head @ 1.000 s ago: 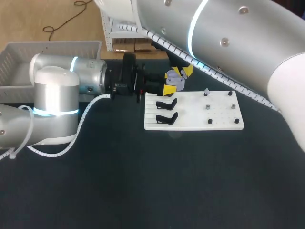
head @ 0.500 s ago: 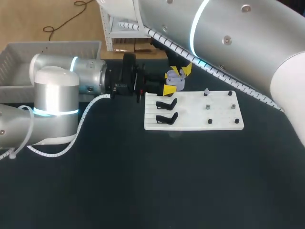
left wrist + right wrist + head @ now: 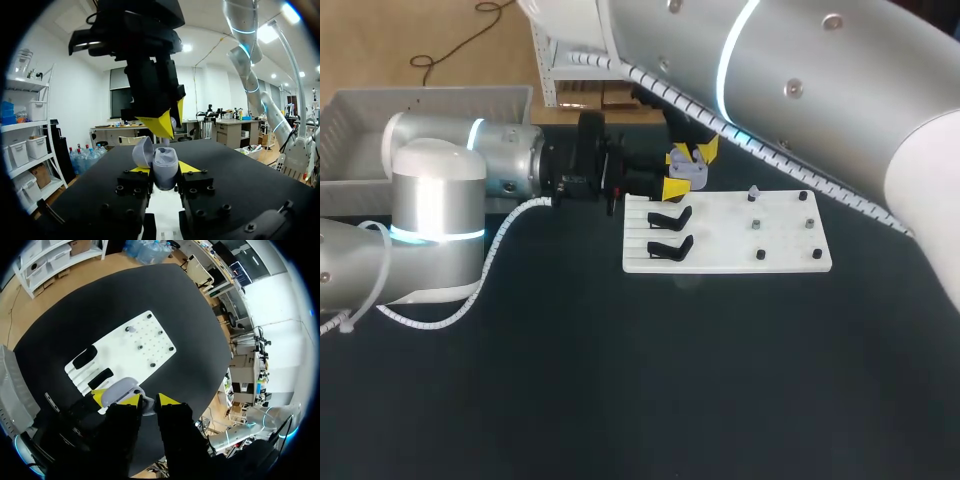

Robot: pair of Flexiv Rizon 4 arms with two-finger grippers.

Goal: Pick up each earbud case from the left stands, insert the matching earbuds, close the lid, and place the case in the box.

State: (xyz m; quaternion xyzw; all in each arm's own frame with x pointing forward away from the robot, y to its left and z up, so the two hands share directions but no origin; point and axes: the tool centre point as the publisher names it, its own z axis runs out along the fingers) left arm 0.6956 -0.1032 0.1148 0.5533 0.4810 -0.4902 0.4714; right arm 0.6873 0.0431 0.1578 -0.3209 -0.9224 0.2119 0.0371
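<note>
1. My left gripper (image 3: pixel 164 169) stays clenched on the open earbud case (image 3: pixel 165 172), held at 11 o'clock off the white board (image 3: pixel 740 235)
2. My right gripper (image 3: pixel 146 401) has edged slightly toward 9 o'clock just above the case; it grips what looks like an earbud
3. Earbud insertion seems under way, with the lid not yet closed

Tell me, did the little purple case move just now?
No. The earbud case stays in the left gripper, beside the white board's far left corner.

The case (image 3: pixel 164 167) held in the left gripper (image 3: pixel 165 171) looks like smooth, faintly glossy plastic, the board (image 3: pixel 785 242) just beside it matt white plastic with matt black stands (image 3: pixel 670 217), the table (image 3: pixel 620 380) beneath matt black.
</note>
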